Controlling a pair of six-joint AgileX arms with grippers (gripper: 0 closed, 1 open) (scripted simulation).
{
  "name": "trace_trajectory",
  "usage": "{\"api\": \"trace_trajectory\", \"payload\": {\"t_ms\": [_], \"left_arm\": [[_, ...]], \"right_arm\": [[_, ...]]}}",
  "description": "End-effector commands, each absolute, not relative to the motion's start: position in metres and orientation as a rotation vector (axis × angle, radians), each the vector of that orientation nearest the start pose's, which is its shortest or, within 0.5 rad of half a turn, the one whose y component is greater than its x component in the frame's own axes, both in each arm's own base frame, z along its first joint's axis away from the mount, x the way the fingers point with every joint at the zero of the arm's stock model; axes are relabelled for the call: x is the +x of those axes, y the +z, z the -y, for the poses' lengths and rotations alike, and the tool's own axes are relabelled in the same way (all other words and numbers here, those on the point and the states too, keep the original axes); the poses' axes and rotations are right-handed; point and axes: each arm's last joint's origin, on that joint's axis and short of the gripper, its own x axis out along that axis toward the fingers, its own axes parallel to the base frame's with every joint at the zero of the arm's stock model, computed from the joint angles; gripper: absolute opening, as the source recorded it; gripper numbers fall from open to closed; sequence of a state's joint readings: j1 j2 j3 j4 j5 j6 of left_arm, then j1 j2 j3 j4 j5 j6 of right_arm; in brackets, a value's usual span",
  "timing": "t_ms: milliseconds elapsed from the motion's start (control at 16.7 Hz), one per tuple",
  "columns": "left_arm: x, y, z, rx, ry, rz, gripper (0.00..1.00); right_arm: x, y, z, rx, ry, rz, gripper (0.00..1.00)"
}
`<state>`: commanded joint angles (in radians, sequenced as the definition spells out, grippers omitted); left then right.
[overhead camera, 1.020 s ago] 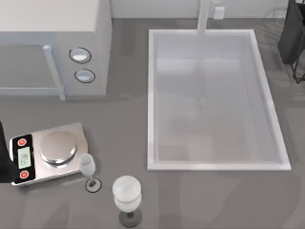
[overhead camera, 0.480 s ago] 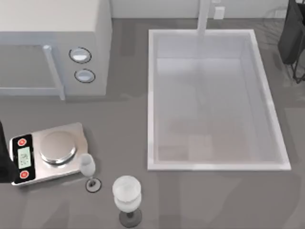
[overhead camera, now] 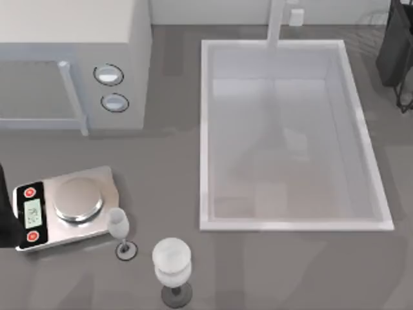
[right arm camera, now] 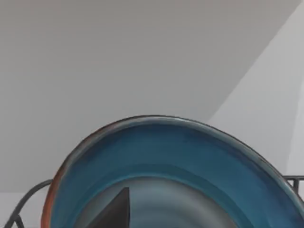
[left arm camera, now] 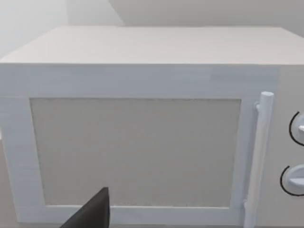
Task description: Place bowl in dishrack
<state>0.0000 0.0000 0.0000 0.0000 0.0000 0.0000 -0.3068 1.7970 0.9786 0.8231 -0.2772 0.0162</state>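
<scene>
Grey countertop fills the scene you are looking down on, with a white sink basin set into its right half and a pale faucet rising at the basin's far edge. On the left sits a white microwave, its two round dials facing the middle of the table. Below it lies a kitchen scale with a round steel pan and a black display panel. Just beside the scale stands a small wine glass; a larger wine glass stands near it, toward the front edge.

Your left arm sits at the far left edge of the table by the scale, a dark sliver in the overhead view. Its wrist camera faces the microwave door and upright handle, with one dark fingertip showing low in the picture; you cannot tell from this whether the left gripper is spread or closed.

Your right arm is at the table's far right corner. Its wrist camera shows the bowl close up, teal-blue inside with a reddish-brown rim, and thin dark wires of the dishrack curve up at either side of it. One dark fingertip lies against the bowl's inner surface; whether the right gripper is clamped on the bowl cannot be told.
</scene>
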Motion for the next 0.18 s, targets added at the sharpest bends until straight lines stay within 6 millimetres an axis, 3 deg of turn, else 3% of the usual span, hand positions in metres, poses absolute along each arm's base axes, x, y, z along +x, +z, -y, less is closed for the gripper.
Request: {"api": "trace_trajectory", "payload": {"t_ms": [180], "left_arm": [[0.1057, 0.1600, 0.0012, 0.000, 0.000, 0.000, 1.00]], "right_arm": [[0.3787, 0.2190, 0.1077, 0.000, -0.010, 0.000, 1.00]]}}
